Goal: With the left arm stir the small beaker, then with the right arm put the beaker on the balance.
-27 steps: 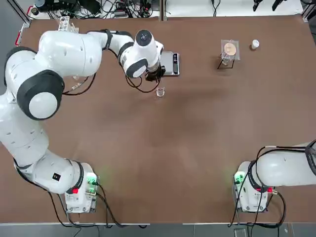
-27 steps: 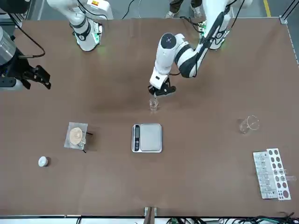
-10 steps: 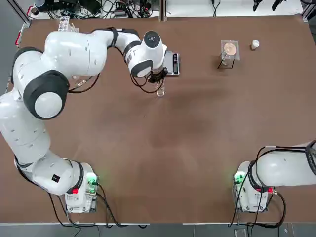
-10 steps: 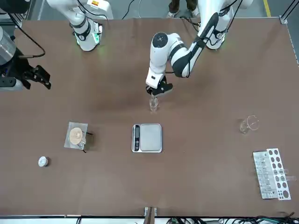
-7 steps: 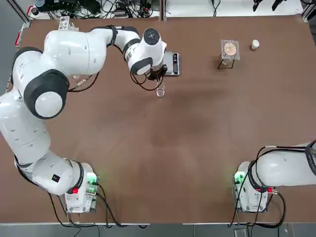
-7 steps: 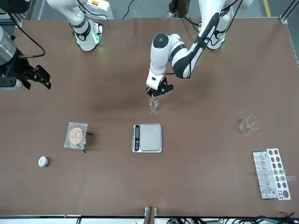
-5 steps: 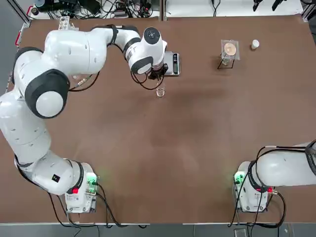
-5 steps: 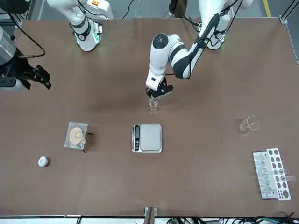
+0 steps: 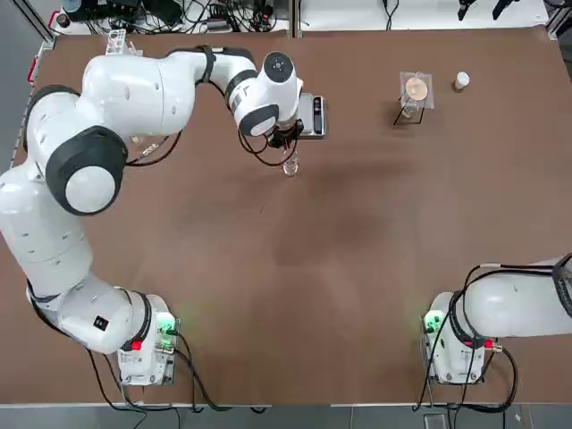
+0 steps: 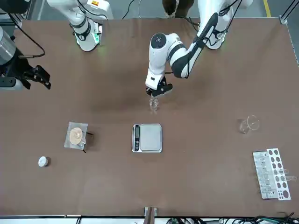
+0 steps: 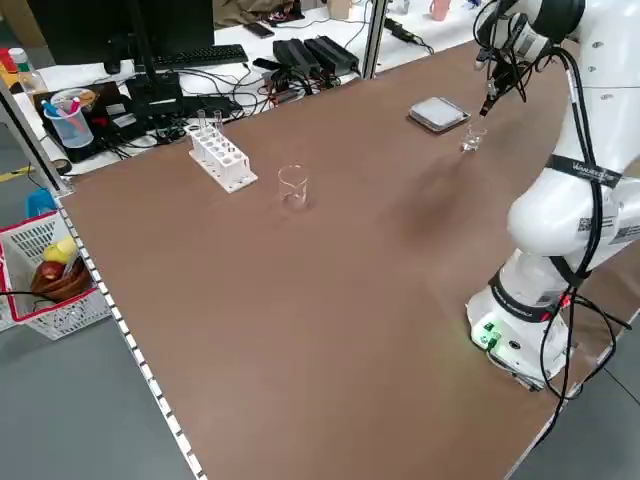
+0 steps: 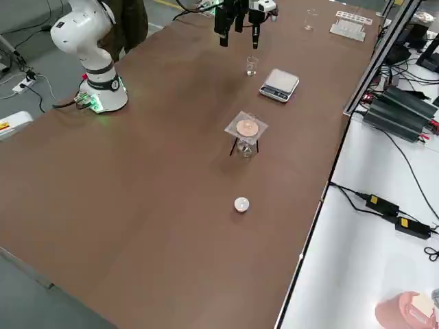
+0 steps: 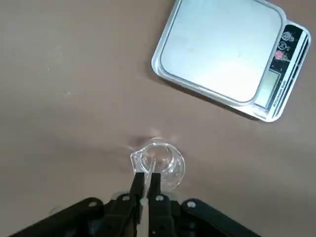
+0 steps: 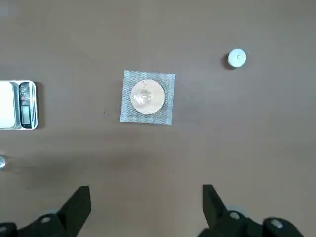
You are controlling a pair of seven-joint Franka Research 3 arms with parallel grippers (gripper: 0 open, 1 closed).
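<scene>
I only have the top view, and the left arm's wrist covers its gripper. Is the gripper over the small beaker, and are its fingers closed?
Observer: Yes. The left wrist view shows the left gripper shut on a thin rod that reaches down into the small beaker.
Operator: The arm also hides part of the balance. Is anything on it?
Observer: No. The pan of the balance is bare, and the beaker stands apart from it on the table.
Operator: Where is the right gripper? Only its fingertips are in my picture.
Observer: The right gripper hangs open above the table, far from the beaker, holding nothing.
</scene>
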